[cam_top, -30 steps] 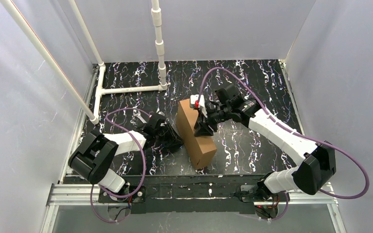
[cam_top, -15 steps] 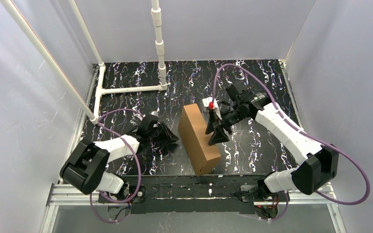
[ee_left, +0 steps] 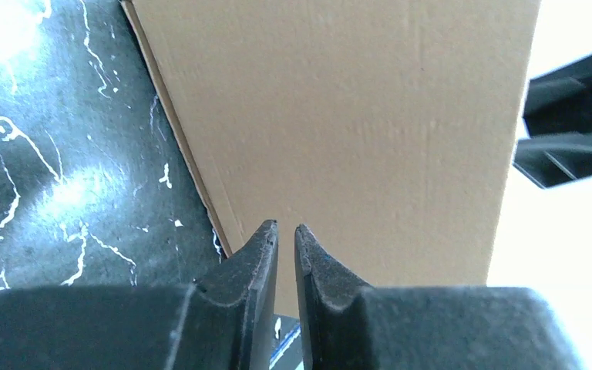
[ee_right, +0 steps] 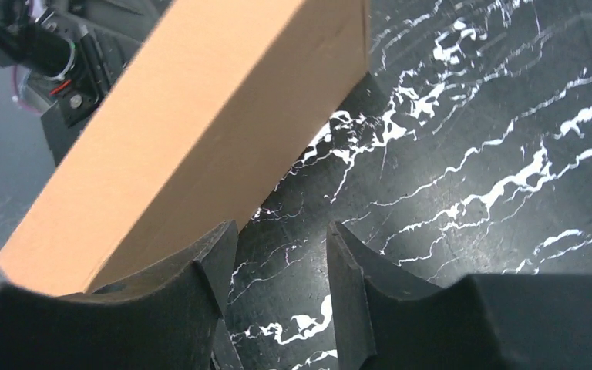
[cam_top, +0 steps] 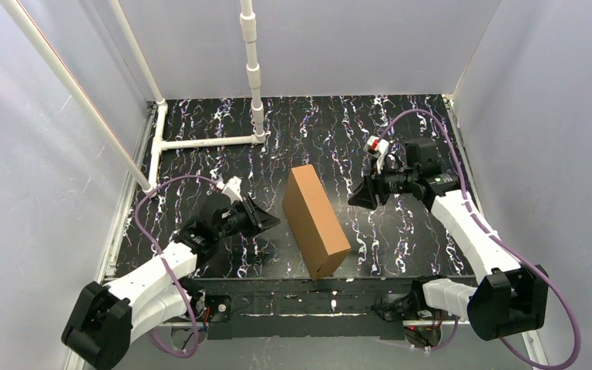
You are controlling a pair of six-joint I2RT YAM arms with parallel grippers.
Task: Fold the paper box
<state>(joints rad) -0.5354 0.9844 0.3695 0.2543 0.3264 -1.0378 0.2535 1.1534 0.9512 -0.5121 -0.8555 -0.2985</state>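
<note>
Both arms: white link shells, black joint housings. A purple cable loops along each arm. Left gripper (cam_top: 271, 222): black, two wedge-shaped fingers (ee_left: 256, 254) with matte, slightly grainy surface, tapering to narrow tips; behind them a broad black body. Right gripper (cam_top: 354, 198): same black build, fingers (ee_right: 354, 277) with curved inner faces. Behind the right fingers, a white wrist block with a red mark (cam_top: 373, 143).

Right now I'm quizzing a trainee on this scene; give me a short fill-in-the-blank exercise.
1. The paper box stands on the ____ marbled table.
2. The left pincer is nearly ____, with nothing between its fingers.
3. The right pincer is ____ and holds nothing.
4. The box sits ____ the two pincers.

Missing words: black; shut; open; between
</note>
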